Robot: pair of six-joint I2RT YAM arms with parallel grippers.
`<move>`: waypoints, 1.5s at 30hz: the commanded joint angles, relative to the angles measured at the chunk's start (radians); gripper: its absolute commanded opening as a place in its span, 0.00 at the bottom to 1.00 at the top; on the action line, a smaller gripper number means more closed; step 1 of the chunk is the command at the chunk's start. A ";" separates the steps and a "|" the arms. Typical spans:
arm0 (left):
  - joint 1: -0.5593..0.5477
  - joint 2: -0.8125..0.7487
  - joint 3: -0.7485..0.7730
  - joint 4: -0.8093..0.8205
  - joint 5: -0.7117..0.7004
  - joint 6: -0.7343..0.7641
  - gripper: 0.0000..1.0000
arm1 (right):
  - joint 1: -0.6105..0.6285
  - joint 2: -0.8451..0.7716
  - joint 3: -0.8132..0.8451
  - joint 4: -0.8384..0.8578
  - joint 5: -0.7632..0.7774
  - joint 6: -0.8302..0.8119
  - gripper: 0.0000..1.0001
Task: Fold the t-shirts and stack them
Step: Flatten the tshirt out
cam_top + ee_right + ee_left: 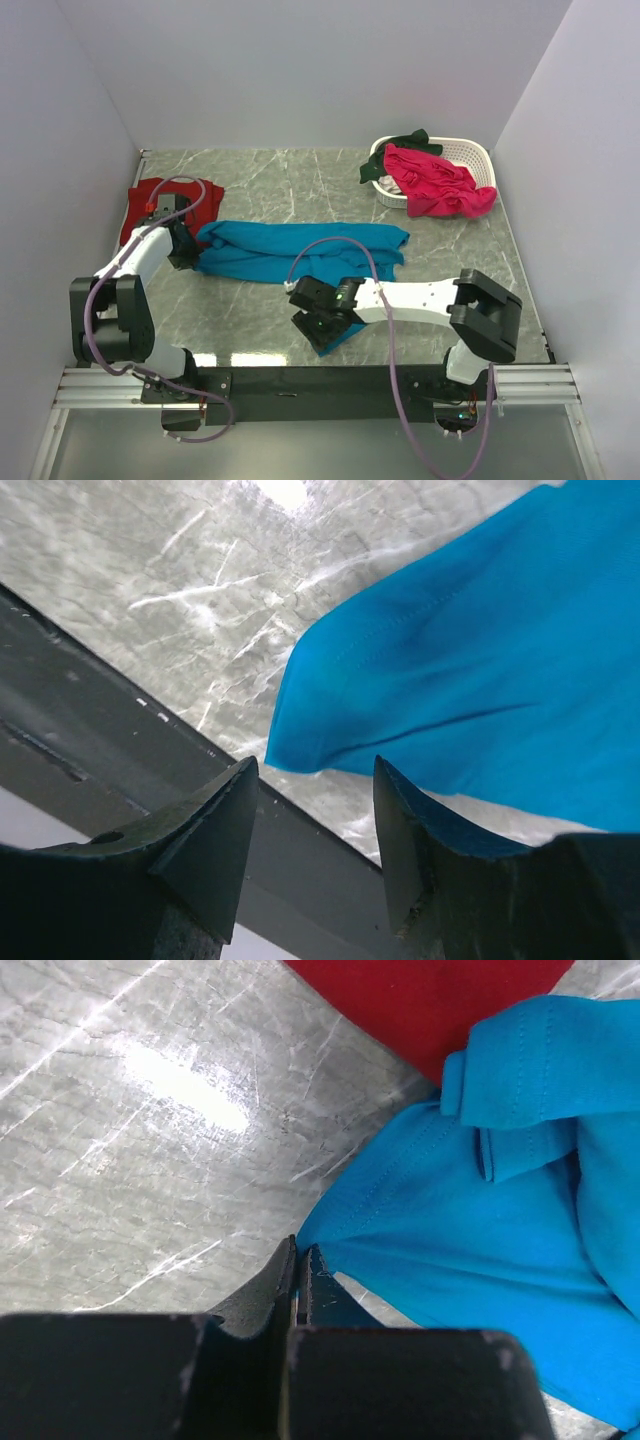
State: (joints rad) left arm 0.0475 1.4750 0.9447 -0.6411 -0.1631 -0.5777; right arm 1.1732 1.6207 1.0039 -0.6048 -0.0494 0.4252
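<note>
**Teal-blue t-shirt (300,250) pinched at one end, loose at the other**

The left gripper (302,1268) has its jaws pressed together on a hem corner of the shirt. From their tips the cloth spreads ahead and off to the right. The dark red t-shirt (430,1000) lies farther ahead of those jaws, meeting the teal cloth at its edge.

The right gripper (315,805) stands with its jaws wide apart and holds nothing. A free corner of the shirt lies just beyond their tips, ahead and toward the left-hand finger. It rests on the marble table (150,600) near the dark front rail (90,720).

Seen from above, the shirt's long axis runs from the left jaws across toward the right arm, with one flap reaching down to the right jaws. The right arm is plainly the nearer one to that loose corner. The coming move likely turns on carrying its open jaws straight forward over the corner before closing.
</note>
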 commanded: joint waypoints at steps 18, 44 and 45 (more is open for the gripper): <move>0.055 -0.042 0.020 -0.005 0.039 0.042 0.01 | 0.098 0.088 0.007 0.034 0.094 -0.010 0.57; 0.063 -0.054 0.193 -0.049 0.137 0.055 0.01 | -0.373 -0.212 0.238 -0.196 0.361 -0.086 0.00; 0.066 -0.059 0.242 -0.058 0.140 0.052 0.01 | -0.407 -0.222 0.274 -0.208 0.379 -0.130 0.00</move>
State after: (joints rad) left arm 0.1047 1.4540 1.0737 -0.6891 -0.0471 -0.5358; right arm 0.8722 1.5036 1.1351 -0.7475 0.2253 0.3927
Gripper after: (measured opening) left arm 0.031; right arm 0.012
